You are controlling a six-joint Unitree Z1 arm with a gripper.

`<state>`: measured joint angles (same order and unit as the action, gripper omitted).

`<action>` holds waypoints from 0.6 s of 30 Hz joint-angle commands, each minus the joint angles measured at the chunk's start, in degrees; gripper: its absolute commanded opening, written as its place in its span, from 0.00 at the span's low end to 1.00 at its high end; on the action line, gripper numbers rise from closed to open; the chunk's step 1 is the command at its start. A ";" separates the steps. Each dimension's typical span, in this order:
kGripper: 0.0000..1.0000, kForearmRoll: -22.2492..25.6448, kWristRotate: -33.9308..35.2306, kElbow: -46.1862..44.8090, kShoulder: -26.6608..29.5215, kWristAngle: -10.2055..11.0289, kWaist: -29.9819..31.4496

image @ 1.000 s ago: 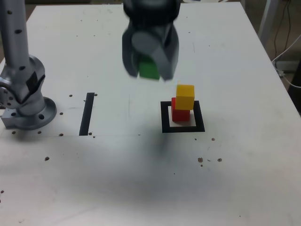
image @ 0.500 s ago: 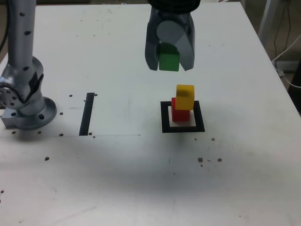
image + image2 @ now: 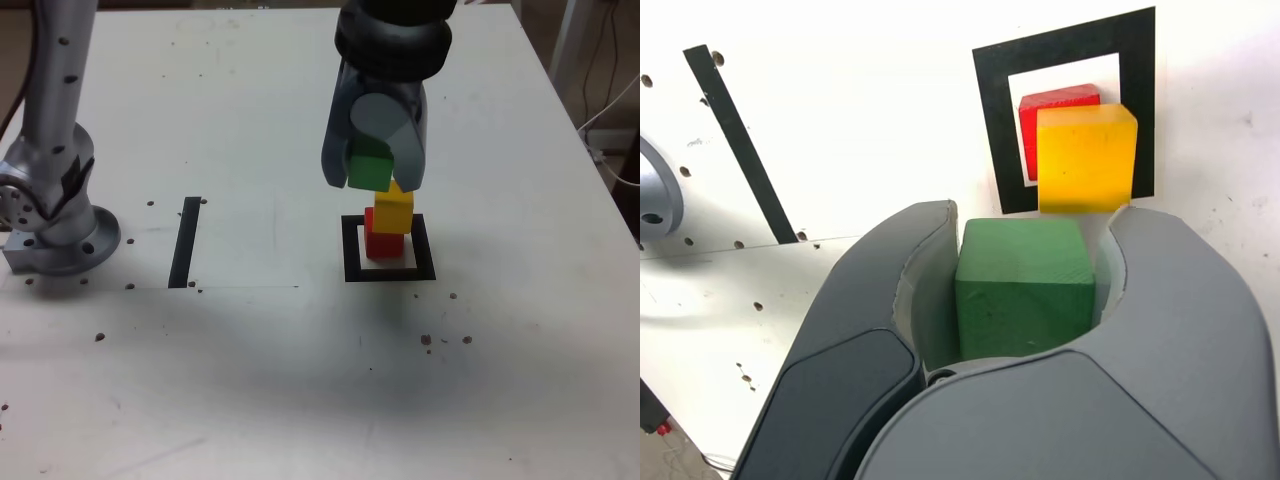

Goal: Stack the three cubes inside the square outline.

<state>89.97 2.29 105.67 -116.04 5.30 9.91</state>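
the white table [image 3: 500, 380] fills the exterior view, speckled with small dark holes and marks. the grey arm base [image 3: 55, 225] stands at the exterior view's left edge, its column rising out of frame. the gripper [image 3: 375, 178] hangs from above over the middle of the table, clenched on the green cube [image 3: 370, 170]; the wrist view shows that cube [image 3: 1023, 287] wedged between the two dark curved jaws, touching both. a straight black strip [image 3: 185, 241] lies flat between the base and the square outline [image 3: 388, 272], well apart from the outline. the outline is a black frame with a white centre, to the exterior view's right of the strip. inside it sits the red cube [image 3: 383, 243], with the yellow cube [image 3: 394, 211] resting on top, shifted a little toward the exterior view's right so it overhangs. the green cube is in the air just above and slightly to the exterior view's left of the yellow one; whether they touch cannot be told.
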 commanded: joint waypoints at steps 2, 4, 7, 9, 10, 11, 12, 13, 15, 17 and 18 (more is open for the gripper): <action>0.12 0.84 0.00 0.80 -1.08 0.41 -0.15; 0.12 0.64 -0.01 0.99 -1.51 0.70 -0.33; 0.13 0.05 -0.05 1.12 -2.01 1.00 -0.82; 0.13 -0.44 -0.22 1.11 -2.26 1.09 -1.28; 0.13 -0.65 -0.40 1.10 -2.40 1.11 -1.51; 0.13 -0.82 -0.63 1.10 -2.59 1.12 -1.77; 0.13 -1.01 -0.99 1.15 -2.89 1.08 -2.10; 0.13 -1.13 -1.26 1.21 -3.13 1.04 -2.35; 0.13 -1.38 -1.74 1.33 -3.60 0.93 -2.79; 0.13 -1.69 -2.02 1.41 -3.93 0.82 -3.15; 0.13 -1.87 -2.11 1.42 -4.02 0.77 -3.28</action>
<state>88.08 0.35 106.83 -119.71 6.18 6.93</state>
